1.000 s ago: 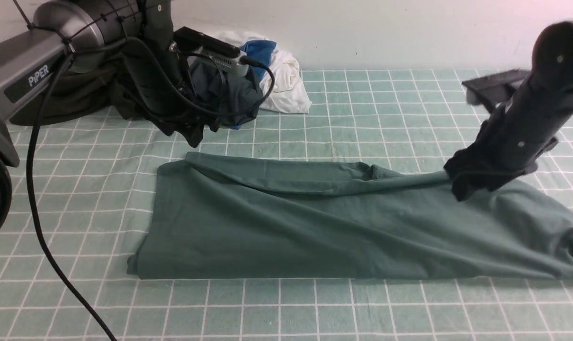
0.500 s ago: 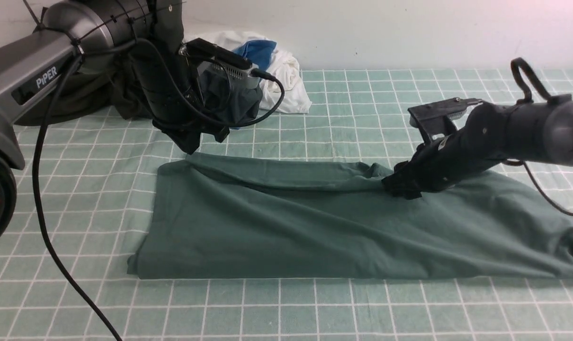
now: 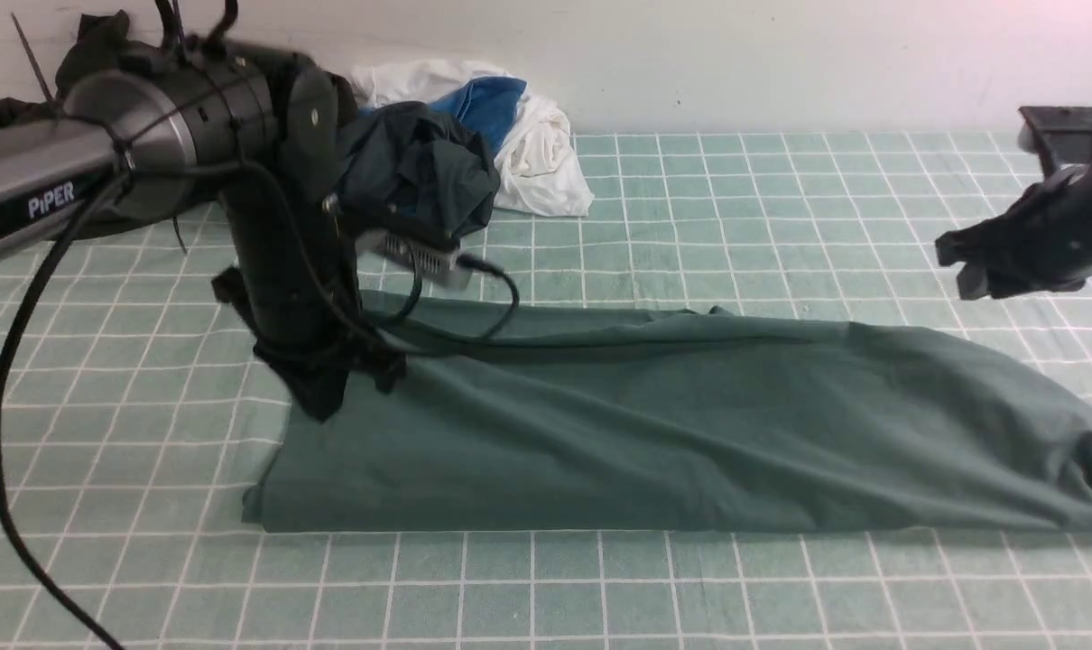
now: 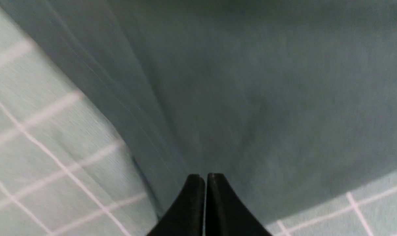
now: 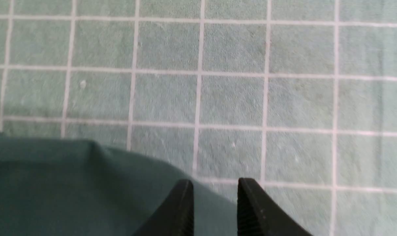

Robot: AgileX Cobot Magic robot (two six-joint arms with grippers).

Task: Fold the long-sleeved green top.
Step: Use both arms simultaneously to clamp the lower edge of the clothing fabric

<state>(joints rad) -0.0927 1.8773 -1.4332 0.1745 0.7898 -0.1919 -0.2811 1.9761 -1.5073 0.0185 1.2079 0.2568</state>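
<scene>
The green long-sleeved top (image 3: 654, 433) lies folded into a long band across the checked cloth, running from left of centre to the right edge of the front view. My left gripper (image 3: 325, 402) points down onto its left end. In the left wrist view that gripper (image 4: 205, 177) is shut, tips together with nothing between them, just over the top (image 4: 251, 98) beside its edge. My right gripper (image 3: 961, 271) hovers above the cloth beyond the top's far right part. Its fingers (image 5: 215, 183) stand apart and hold nothing, with the top's edge (image 5: 54, 183) below them.
The checked green cloth (image 3: 690, 199) covers the table. Behind my left arm, against the wall at the back left, are a pile of white and blue clothes (image 3: 537, 153) and a dark garment (image 3: 420, 171). The left arm's black cable (image 3: 13, 433) hangs down at the front left.
My left arm came forward and down from the back pile onto the top's left end and its jaws shut. My right gripper left the top's far edge, drawing back right.
</scene>
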